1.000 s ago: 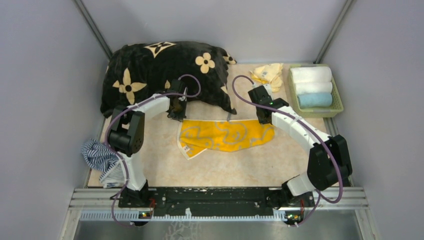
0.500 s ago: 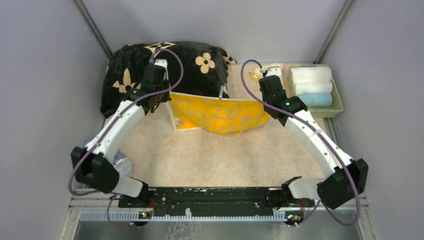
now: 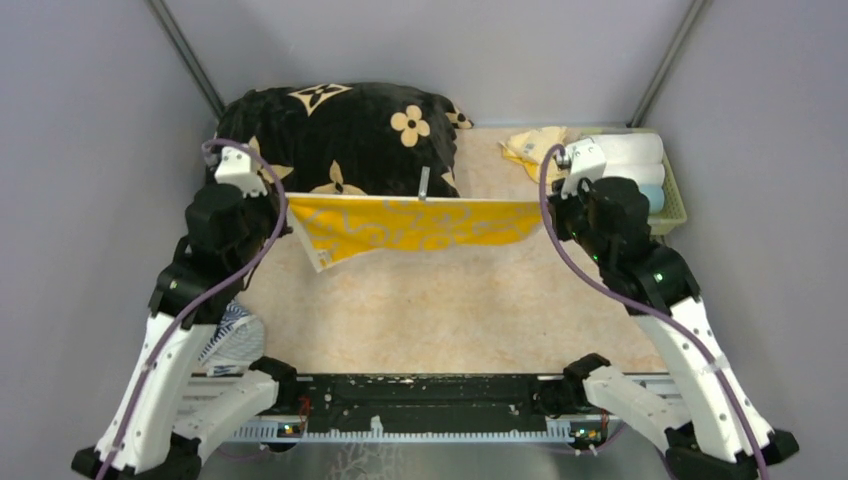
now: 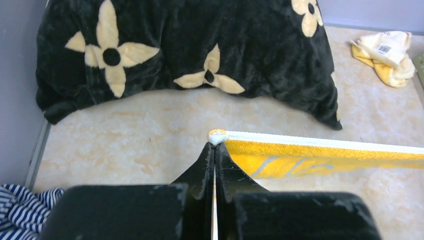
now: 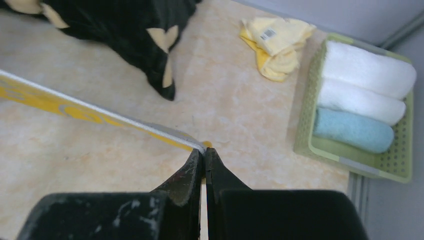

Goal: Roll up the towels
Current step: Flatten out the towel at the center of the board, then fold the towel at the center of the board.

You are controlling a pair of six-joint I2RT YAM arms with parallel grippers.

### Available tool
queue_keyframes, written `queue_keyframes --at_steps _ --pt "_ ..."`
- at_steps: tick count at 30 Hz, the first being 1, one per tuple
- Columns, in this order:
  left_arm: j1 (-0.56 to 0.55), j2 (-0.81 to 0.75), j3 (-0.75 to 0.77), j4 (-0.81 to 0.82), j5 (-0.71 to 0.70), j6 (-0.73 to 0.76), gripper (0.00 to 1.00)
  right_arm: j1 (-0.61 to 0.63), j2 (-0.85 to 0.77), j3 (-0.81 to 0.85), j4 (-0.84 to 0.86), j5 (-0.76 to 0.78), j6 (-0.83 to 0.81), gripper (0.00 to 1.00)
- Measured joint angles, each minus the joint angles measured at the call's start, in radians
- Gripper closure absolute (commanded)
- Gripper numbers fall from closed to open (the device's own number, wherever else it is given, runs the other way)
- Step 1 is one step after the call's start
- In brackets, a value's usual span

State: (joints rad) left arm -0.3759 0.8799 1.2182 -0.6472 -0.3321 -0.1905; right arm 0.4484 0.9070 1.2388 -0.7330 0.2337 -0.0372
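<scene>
A grey-and-yellow towel (image 3: pixel 420 225) hangs stretched in the air between my two grippers, its white-edged top hem taut and level. My left gripper (image 3: pixel 286 200) (image 4: pixel 215 145) is shut on the towel's left corner. My right gripper (image 3: pixel 548 206) (image 5: pixel 203 151) is shut on the right corner, and the towel (image 5: pixel 75 107) runs off to its left. A crumpled pale yellow towel (image 3: pixel 535 150) (image 5: pixel 275 42) lies at the back. A rolled light blue towel (image 5: pixel 352 130) lies in the green basket (image 5: pixel 407 167).
A big black cushion with cream flowers (image 3: pixel 330 135) fills the back left, just behind the hanging towel. Two white rolls (image 5: pixel 367 67) share the basket (image 3: pixel 672 200) at the right edge. A blue-and-white striped cloth (image 3: pixel 235 335) lies near the left arm's base.
Both grippers have risen and drawn apart with the grey-and-yellow towel. It went from lying on the table to hanging taut above it, and both arms have swung outward.
</scene>
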Motion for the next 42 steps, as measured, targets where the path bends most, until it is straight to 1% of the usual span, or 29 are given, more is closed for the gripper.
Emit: queue_keyframes --at_steps 2,5,8,11,14,19,25,27,29,32,36,38,42 --pt "0.0 -0.06 -0.002 -0.049 0.003 -0.022 1.0 0.0 -0.06 0.001 -0.029 -0.083 -0.014 1.0" --pt "0.0 -0.12 -0.003 -0.13 0.003 -0.052 1.0 0.0 -0.098 0.007 -0.085 -0.187 -0.024 1.0" --pt "0.001 -0.129 -0.015 -0.17 0.003 -0.067 1.0 0.0 -0.072 0.003 -0.131 -0.236 -0.021 1.0" --pt "0.001 -0.086 -0.068 -0.169 0.006 -0.071 1.0 0.0 -0.003 -0.036 -0.13 -0.226 -0.005 1.0" --pt "0.001 0.026 -0.138 -0.137 0.015 -0.067 1.0 -0.003 0.089 -0.089 -0.097 -0.188 0.008 1.0" --pt "0.008 0.276 -0.237 0.015 0.027 -0.035 1.0 -0.039 0.324 -0.179 0.062 -0.068 0.018 1.0" --pt "0.06 0.561 -0.219 0.201 0.048 0.012 1.0 -0.067 0.593 -0.177 0.248 0.063 0.019 1.0" --pt "0.08 0.633 -0.192 0.242 0.064 0.024 1.0 -0.079 0.664 -0.172 0.29 0.088 0.016 1.0" --pt "0.095 0.687 -0.161 0.28 0.083 0.039 1.0 -0.084 0.703 -0.169 0.323 0.101 0.008 1.0" --pt "0.105 0.72 -0.135 0.327 0.103 0.06 1.0 -0.085 0.716 -0.169 0.361 0.121 -0.014 1.0" --pt "0.109 0.72 -0.133 0.359 0.118 0.08 1.0 -0.085 0.708 -0.172 0.399 0.148 -0.036 1.0" --pt "0.109 0.71 -0.144 0.37 0.124 0.082 1.0 -0.085 0.676 -0.196 0.418 0.157 -0.042 1.0" --pt "0.109 0.666 -0.196 0.398 0.143 0.082 1.0 -0.085 0.553 -0.298 0.487 0.165 -0.061 1.0"
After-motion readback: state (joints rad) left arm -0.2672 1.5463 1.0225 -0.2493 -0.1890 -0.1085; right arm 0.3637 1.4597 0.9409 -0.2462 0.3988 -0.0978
